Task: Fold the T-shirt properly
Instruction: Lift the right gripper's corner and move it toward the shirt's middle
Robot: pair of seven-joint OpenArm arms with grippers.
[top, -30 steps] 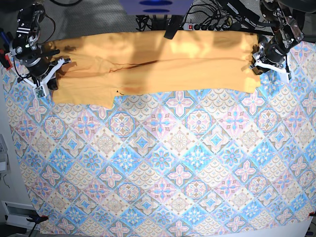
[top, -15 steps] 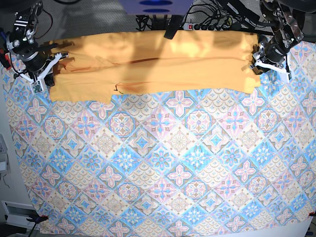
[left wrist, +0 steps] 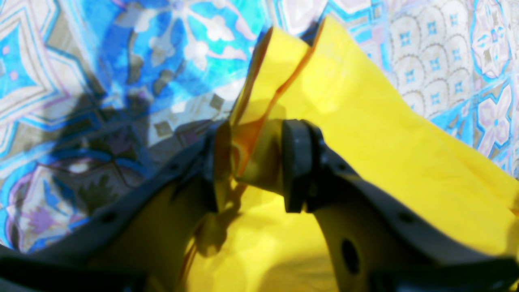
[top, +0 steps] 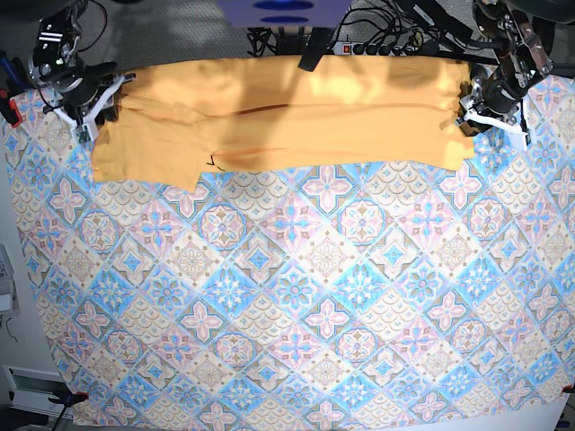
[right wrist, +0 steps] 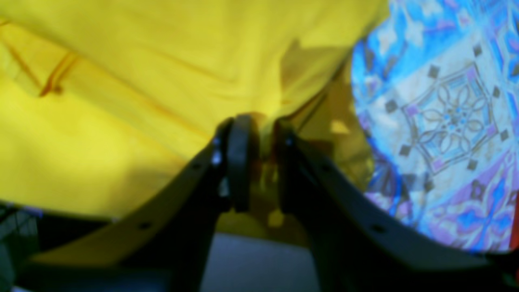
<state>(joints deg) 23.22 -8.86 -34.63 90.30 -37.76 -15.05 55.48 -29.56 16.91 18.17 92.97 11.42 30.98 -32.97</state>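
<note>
Yellow T-shirt on tiled cloth, both grippers at its ends.

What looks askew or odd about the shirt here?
The T-shirt is a long band along the far edge of the patterned cloth, but its near edge is uneven: a flap hangs lower at the right gripper's end.

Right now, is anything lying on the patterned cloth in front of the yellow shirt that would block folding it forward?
Nothing visible: the pale yellow-orange fabric T-shirt lies along the far edge, and the blue-pink tile-patterned cloth before it is bare.
</note>
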